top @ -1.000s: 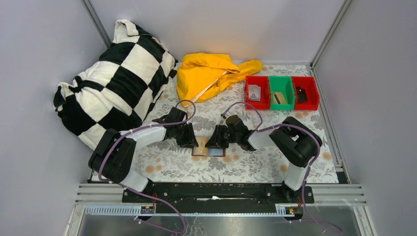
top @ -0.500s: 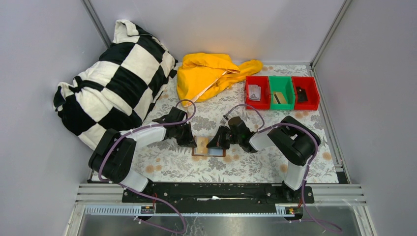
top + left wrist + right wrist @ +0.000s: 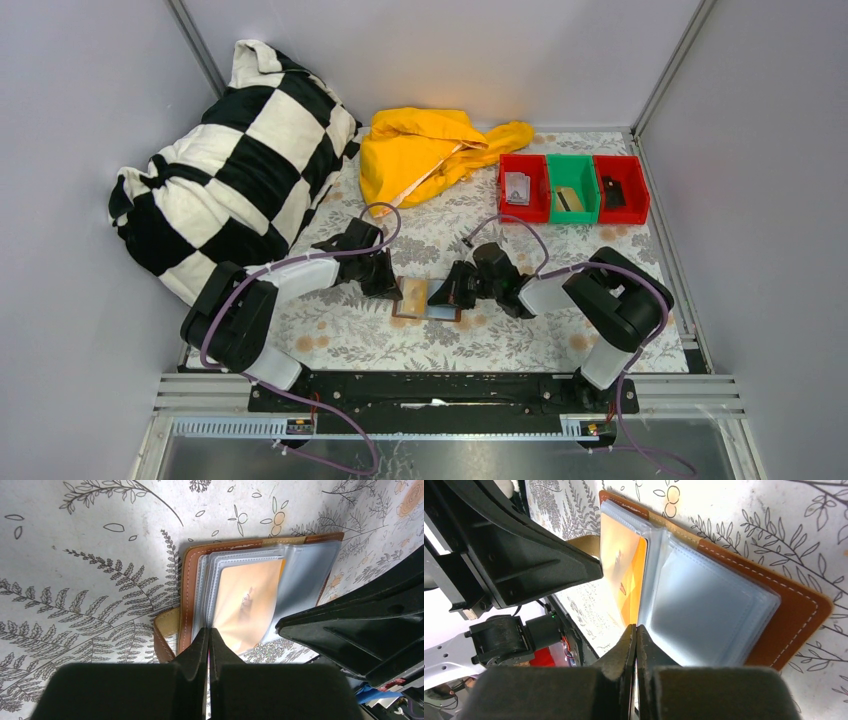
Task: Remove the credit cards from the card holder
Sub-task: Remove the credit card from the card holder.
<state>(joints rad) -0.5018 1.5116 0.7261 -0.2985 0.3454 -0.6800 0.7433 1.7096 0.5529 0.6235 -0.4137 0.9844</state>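
You had the brown leather bifold card holder lying open on the floral tablecloth between both arms, with a flat orange-gold credit card inside a clear sleeve. Your left gripper and right gripper were both clenched, their tips at the sleeve edges.

The left end effector and the right end effector have both closed tight. The right one slid to the right, so more of the open card holder shows now.
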